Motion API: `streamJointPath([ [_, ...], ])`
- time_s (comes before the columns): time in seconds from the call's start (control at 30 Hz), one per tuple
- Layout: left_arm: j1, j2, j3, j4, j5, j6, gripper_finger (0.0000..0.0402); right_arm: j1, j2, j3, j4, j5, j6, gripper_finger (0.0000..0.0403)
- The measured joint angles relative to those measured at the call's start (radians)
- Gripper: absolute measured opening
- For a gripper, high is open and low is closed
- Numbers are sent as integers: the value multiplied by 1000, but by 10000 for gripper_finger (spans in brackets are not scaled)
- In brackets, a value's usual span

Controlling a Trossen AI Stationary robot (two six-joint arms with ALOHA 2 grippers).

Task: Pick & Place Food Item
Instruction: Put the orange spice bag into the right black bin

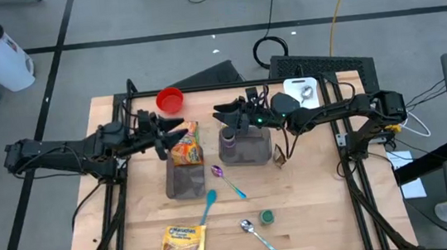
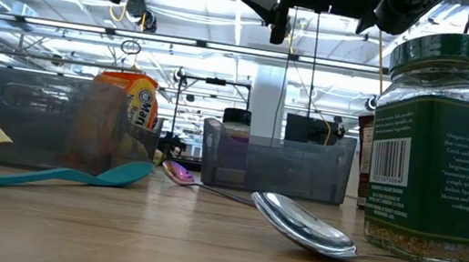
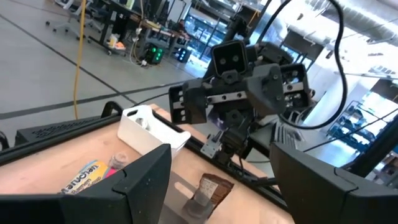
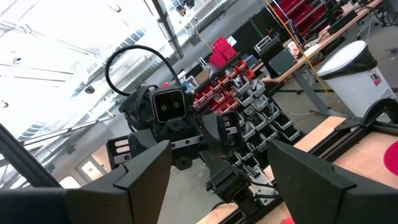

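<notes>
1. Bins first: two grey bins sit mid-table in the high view, the left bin (image 1: 186,180) and the right bin (image 1: 245,146), near each other but apart.
2. Two yellow snack bags. One bag (image 1: 185,143) stands tilted at the upper end of the left bin; whether it's fully inside I can't tell. The second bag (image 1: 183,241) lies flat at the lower left of the table (image 1: 315,207), well away from both bins.
3. Three spoons: a teal spoon (image 1: 209,205) just below the left bin, a purple spoon (image 1: 228,180) between the bins toward the lower side, and a metal spoon (image 1: 258,235) near the bottom centre.
4. One green-lidded jar (image 1: 266,217) stands upright just beside the metal spoon; it fills the right of the low view.
5. One brown item (image 1: 280,154) sits just right of the right bin; can't make out what it is.
6. One red bowl (image 1: 170,101) near the upper left edge, one white tray (image 1: 300,90) at the upper right.
7. Left gripper (image 1: 176,135) hovers just left of the standing bag, fingers spread wide, nothing in them.
8. Right gripper (image 1: 224,112) hangs over the upper end of the right bin, also wide apart and holding nothing.
</notes>
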Motion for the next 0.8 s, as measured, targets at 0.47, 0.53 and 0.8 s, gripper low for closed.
streamJointPath([
  [0.47,0,0,0,-5,-8,30,278,0,0,0,0,0,0,261],
  [0.53,0,0,0,-4,-8,30,278,0,0,0,0,0,0,262],
  [0.8,0,0,0,-3,-8,-5,278,0,0,0,0,0,0,261],
])
